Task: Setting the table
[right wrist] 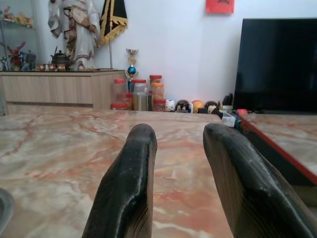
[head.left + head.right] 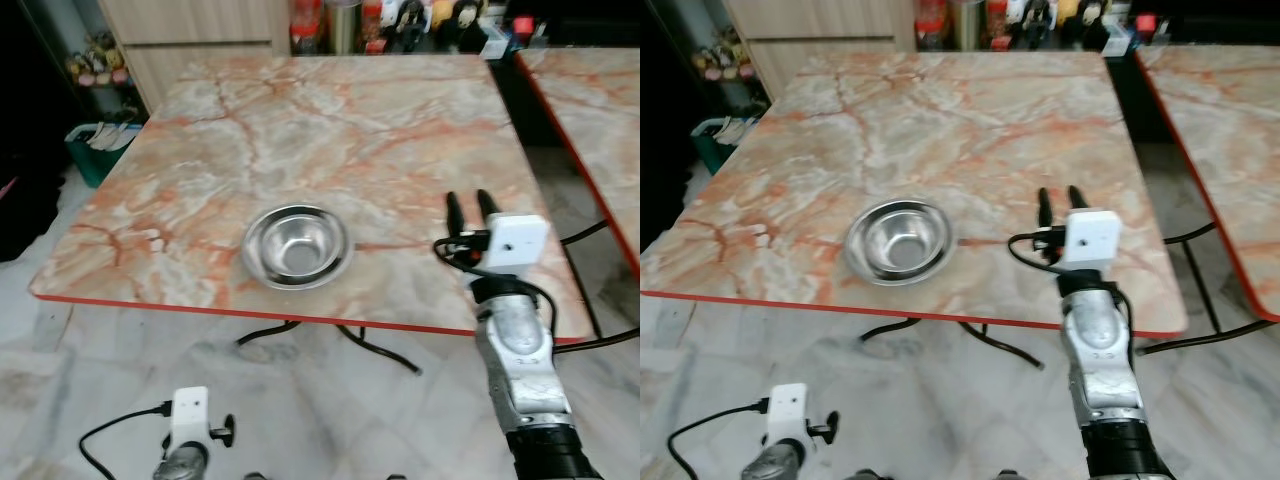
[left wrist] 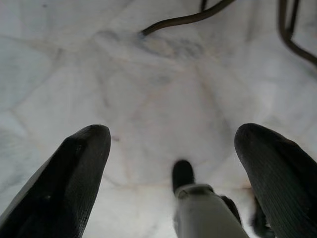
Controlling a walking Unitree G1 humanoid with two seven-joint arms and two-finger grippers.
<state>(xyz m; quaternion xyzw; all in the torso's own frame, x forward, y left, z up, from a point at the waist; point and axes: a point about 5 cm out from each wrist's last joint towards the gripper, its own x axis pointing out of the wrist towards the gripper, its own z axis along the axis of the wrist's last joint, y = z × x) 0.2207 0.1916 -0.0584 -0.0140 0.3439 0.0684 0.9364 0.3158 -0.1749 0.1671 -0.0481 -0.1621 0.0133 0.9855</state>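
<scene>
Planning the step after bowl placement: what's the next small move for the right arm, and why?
Probably pull the right gripper back off the table. Its fingers are open and hold nothing, and the steel bowl already sits upright near the front edge, apart from the gripper. The left gripper hangs idle over the floor.

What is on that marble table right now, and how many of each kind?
Steel bowl: 1
Robot gripper over the table, the right gripper: 1
Steel plate, under the bowl: 1
Cups, cutlery: 0
Total on or over the table: 3
</scene>
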